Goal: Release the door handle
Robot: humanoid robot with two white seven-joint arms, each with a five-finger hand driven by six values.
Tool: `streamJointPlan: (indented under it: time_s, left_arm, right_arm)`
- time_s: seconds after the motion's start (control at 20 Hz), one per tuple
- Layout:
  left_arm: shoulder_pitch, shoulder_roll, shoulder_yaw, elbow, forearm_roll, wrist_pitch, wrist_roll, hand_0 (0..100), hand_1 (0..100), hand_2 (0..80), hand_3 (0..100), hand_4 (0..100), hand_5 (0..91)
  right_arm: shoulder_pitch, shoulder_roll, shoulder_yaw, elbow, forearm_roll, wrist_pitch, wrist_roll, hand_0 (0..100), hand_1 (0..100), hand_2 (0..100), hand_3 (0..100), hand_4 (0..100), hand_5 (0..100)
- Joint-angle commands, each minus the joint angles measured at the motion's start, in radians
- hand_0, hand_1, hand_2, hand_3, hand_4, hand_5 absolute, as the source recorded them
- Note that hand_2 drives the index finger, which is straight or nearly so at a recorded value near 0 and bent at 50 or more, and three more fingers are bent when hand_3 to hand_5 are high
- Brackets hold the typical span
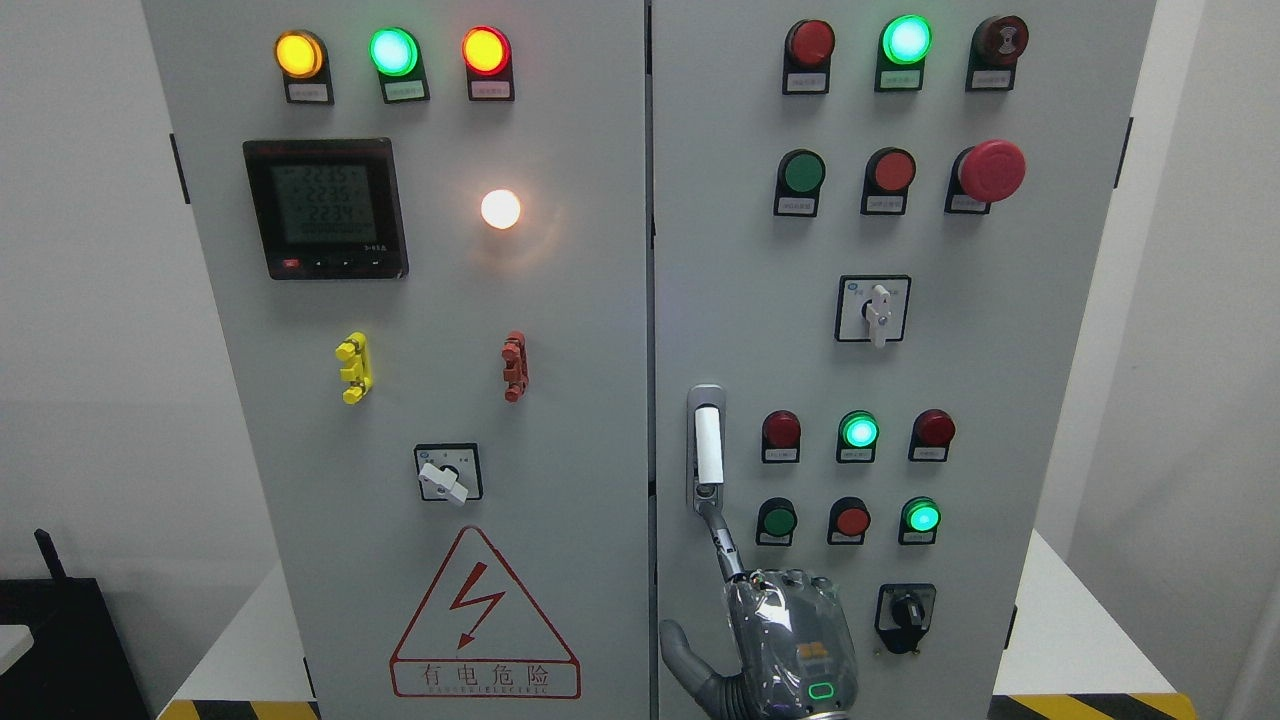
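The door handle (pixel 707 445) is a white upright lever in a silver plate, near the left edge of the cabinet's right door (pixel 1000 400). Both doors look closed, meeting at the centre seam. My right hand (pixel 785 640) comes up from the bottom edge right of the middle, its back wrapped in clear film, below the handle. Its index finger (pixel 722 540) stretches up and its tip touches the handle's lower end. The thumb (pixel 682 650) is spread to the left. The hand grips nothing. My left arm is out of view.
The right door carries red and green lamps, a red mushroom stop button (pixel 990 170), a white rotary switch (pixel 875 312) and a black one (pixel 905 615). The left door (pixel 560 450) has a meter (pixel 326 208), lamps, a switch and a warning triangle (pixel 484 620).
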Motion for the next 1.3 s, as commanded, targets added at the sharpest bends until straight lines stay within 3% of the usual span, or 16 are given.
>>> streamJointPlan:
  time_s: [0.0, 0.9, 1.05, 1.1, 1.2, 1.25]
  left_arm:
    - [0.000, 0.000, -0.014, 0.020, 0.000, 0.000, -0.001, 12, 39, 0.0, 0, 0, 0.0]
    - [0.000, 0.000, -0.015, 0.020, 0.000, 0.000, -0.001, 12, 39, 0.0, 0, 0, 0.0]
    - [0.000, 0.001, -0.014, 0.020, 0.000, 0.000, -0.001, 12, 39, 0.0, 0, 0, 0.0]
    - [0.000, 0.001, -0.014, 0.020, 0.000, 0.000, -0.001, 12, 39, 0.0, 0, 0, 0.0]
    - [-0.002, 0.000, -0.015, 0.020, 0.000, 0.000, -0.001, 12, 39, 0.0, 0, 0, 0.0]
    - [0.000, 0.000, -0.014, 0.020, 0.000, 0.000, -0.001, 12, 39, 0.0, 0, 0, 0.0]
  right_arm:
    - [-0.001, 0.000, 0.003, -0.012, 0.000, -0.004, -0.022, 30, 35, 0, 100, 100, 100]
    - [0.005, 0.000, 0.007, -0.032, -0.003, -0.012, -0.045, 31, 35, 1, 100, 100, 100]
    - [0.013, 0.000, 0.007, -0.035, -0.005, -0.019, -0.085, 32, 34, 4, 100, 100, 100]
    - [0.023, -0.001, 0.006, -0.034, -0.007, -0.035, -0.100, 32, 34, 11, 100, 100, 100]
    - [0.043, -0.011, -0.005, -0.034, -0.007, -0.088, -0.141, 40, 34, 50, 100, 100, 99]
    - [0.049, -0.015, -0.008, -0.035, -0.008, -0.111, -0.168, 42, 34, 58, 100, 100, 99]
